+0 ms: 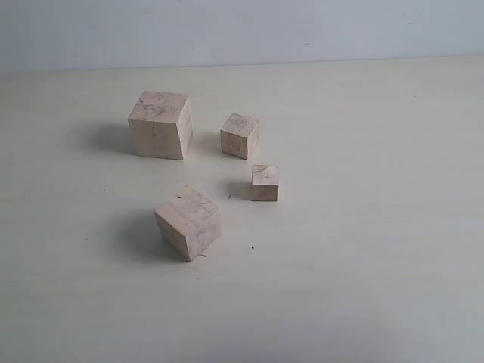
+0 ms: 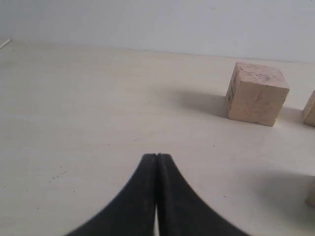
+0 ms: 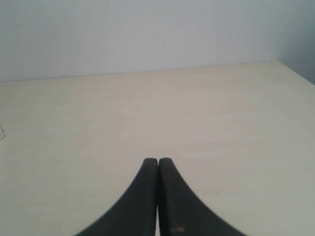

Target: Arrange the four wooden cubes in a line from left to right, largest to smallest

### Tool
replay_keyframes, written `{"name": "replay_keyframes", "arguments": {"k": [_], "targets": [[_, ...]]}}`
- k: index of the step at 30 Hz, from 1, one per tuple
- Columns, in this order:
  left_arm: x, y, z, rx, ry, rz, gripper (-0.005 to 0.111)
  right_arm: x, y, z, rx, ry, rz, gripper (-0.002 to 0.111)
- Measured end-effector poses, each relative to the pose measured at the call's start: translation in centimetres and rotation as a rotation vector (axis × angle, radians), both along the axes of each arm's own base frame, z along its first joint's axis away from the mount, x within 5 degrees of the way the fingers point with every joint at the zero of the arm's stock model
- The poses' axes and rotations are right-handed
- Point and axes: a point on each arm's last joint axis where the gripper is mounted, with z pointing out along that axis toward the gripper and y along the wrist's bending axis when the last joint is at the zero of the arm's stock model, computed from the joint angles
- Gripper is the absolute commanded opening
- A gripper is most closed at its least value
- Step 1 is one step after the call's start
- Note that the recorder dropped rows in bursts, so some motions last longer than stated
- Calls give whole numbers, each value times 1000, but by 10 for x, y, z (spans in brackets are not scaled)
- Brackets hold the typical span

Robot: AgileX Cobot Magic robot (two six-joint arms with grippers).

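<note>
Four pale wooden cubes stand loose on the table in the exterior view. The largest cube (image 1: 160, 125) is at the back left, and the second-largest cube (image 1: 189, 222) sits turned at an angle nearer the front. The third cube (image 1: 240, 136) is right of the largest, and the smallest cube (image 1: 265, 182) is in front of it. Neither arm shows in that view. My left gripper (image 2: 157, 156) is shut and empty, well short of a large cube (image 2: 257, 93). My right gripper (image 3: 158, 160) is shut and empty, with no cube in its view.
The pale table (image 1: 378, 265) runs back to a plain light wall (image 1: 242, 30). Slivers of two more cubes (image 2: 310, 109) (image 2: 311, 192) show at the edge of the left wrist view. A table corner (image 3: 283, 64) shows in the right wrist view.
</note>
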Motion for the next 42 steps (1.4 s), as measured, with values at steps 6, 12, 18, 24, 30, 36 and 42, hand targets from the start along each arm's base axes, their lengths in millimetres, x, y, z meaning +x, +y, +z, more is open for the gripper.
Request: {"name": "replay_keyframes", "arguments": {"k": [6,12,18,24,30,36,42], "targets": [[0,0,0,0,0,0,0,0,0,0,0,0,0,0],[0,0,0,0,0,0,0,0,0,0,0,0,0,0],[0,0,0,0,0,0,0,2,0,11,9,-123,-7,0],[0,0,0,0,0,0,0,-1,-3,48,41,-538,-29,0],[0,0,0,0,0,0,0,-10,-5,69,69,-782,-41,0],[0,0,0,0,0,0,0,-13,-5,77,181,-803,-31,0],[0,0,0,0,0,0,0,-8,-4,128,203,-717,-21,0]]}}
